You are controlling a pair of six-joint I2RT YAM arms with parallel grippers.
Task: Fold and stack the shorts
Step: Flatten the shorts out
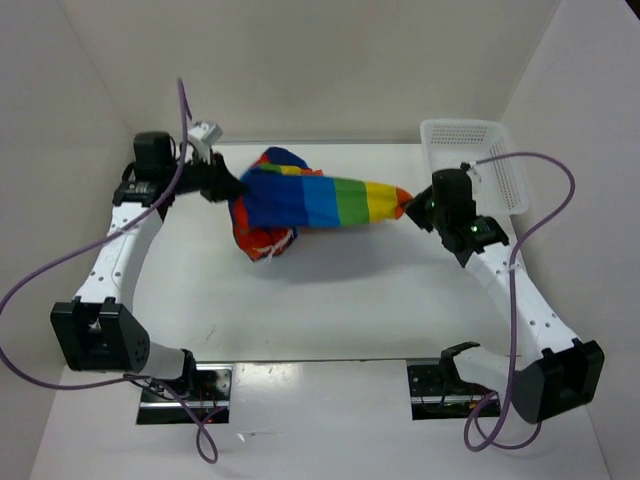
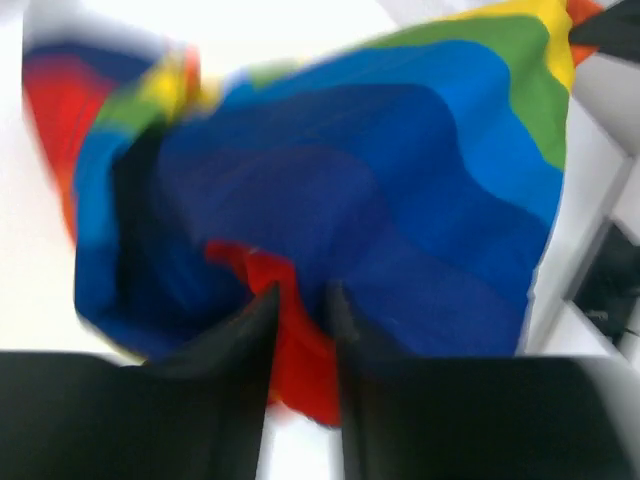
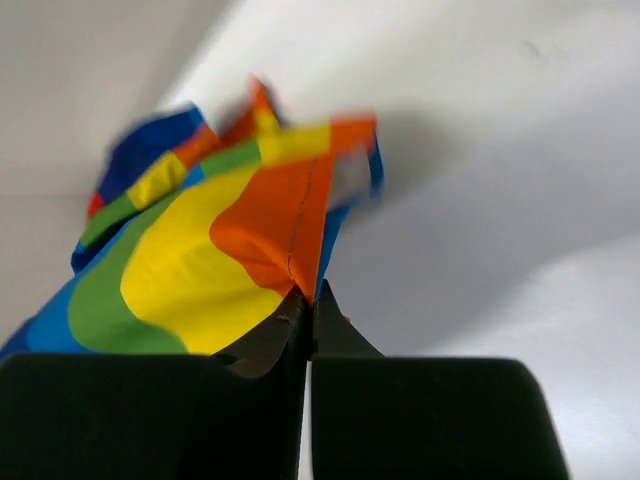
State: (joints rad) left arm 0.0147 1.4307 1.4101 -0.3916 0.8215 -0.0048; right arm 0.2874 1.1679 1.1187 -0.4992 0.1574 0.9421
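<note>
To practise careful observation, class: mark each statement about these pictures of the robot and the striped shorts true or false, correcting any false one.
1. The left tool and right tool both grip the shorts. True.
2. The shorts lie inside the white basket. False: they stretch between the tools, outside it.
3. The right tool pinches an orange end. True.
4. The left tool is open. False: it is shut on cloth.

Across the far middle of the counter [image 1: 330, 300], raised off it: the shorts [image 1: 310, 200], nine-o'clock end pinched in the left jaws, three-o'clock end in the right jaws. At two o'clock on the counter, just behind and right of the right jaws: a basket [image 1: 470, 140].
</note>
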